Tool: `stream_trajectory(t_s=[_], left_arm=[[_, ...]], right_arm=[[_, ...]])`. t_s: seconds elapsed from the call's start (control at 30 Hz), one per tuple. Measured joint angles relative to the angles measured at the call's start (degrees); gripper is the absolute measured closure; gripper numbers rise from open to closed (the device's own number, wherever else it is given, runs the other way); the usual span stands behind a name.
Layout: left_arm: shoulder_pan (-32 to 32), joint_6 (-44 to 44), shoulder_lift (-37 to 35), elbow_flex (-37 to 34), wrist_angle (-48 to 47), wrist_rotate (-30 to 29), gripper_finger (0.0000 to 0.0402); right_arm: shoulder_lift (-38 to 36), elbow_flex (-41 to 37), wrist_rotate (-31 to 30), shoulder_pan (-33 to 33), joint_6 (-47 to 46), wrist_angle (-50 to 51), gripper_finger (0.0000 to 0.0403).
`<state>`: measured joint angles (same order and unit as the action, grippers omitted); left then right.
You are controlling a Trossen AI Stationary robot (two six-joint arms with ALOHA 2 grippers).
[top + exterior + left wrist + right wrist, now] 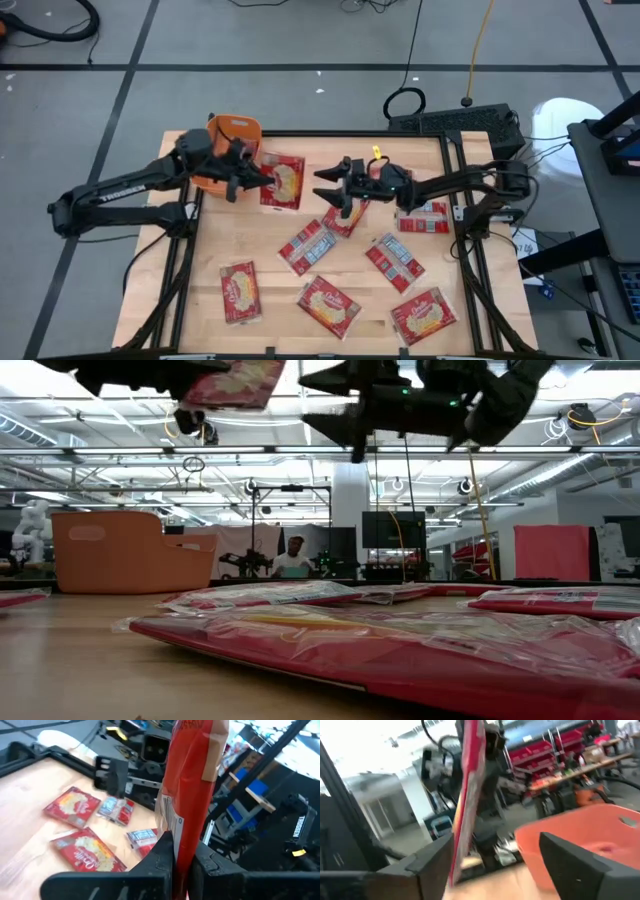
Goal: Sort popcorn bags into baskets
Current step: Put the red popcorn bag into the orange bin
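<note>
My left gripper [268, 181] is clamped on a popcorn bag [283, 182], held in the air just beside the orange basket [236, 131] at the counter's [270, 255] back-left. My right gripper [328, 187] hangs mid-counter, fingers spread, nothing in it. Other bags [325, 302] lie flat on the counter.
</note>
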<state>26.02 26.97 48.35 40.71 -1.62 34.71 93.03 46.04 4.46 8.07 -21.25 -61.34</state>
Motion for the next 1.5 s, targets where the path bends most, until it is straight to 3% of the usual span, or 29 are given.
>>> stream_trajectory(t_s=[0.1,0.27,0.53,0.77,0.93,1.17,1.33,1.5], left_arm=[[3.2,0.7,-2.4,2.1,-5.9,0.0,0.0382],[9.2,-5.0,-1.5,12.5,-22.9,-2.9,0.0382],[20.7,-15.8,8.6,29.5,-49.3,-5.1,0.0381],[29.0,-21.8,18.0,34.0,-63.6,-12.2,0.0381],[34.0,-23.5,24.2,33.9,-68.9,-12.2,0.0381],[38.2,-23.9,31.1,34.0,-69.3,-12.4,0.0381],[39.8,-22.1,34.0,33.6,-69.3,-19.0,0.038],[39.5,-21.6,35.1,30.6,-67.2,-20.4,0.038]], right_arm=[[-5.8,-4.3,0.0,0.0,3.0,5.7,0.0097],[-14.4,-14.1,0.1,-1.0,5.9,7.7,0.0095],[-23.7,-28.4,0.1,-2.7,6.6,0.9,0.0108],[-25.5,-34.6,0.1,-6.4,7.7,-1.0,0.011],[-25.5,-35.3,0.1,-10.6,10.3,-0.8,0.011],[-25.5,-35.3,-0.1,-14.7,13.8,-1.4,0.011],[-25.5,-35.3,-0.2,-16.3,13.1,-1.5,0.011],[-25.5,-35.3,-0.2,-17.5,13.2,-1.2,0.011]])
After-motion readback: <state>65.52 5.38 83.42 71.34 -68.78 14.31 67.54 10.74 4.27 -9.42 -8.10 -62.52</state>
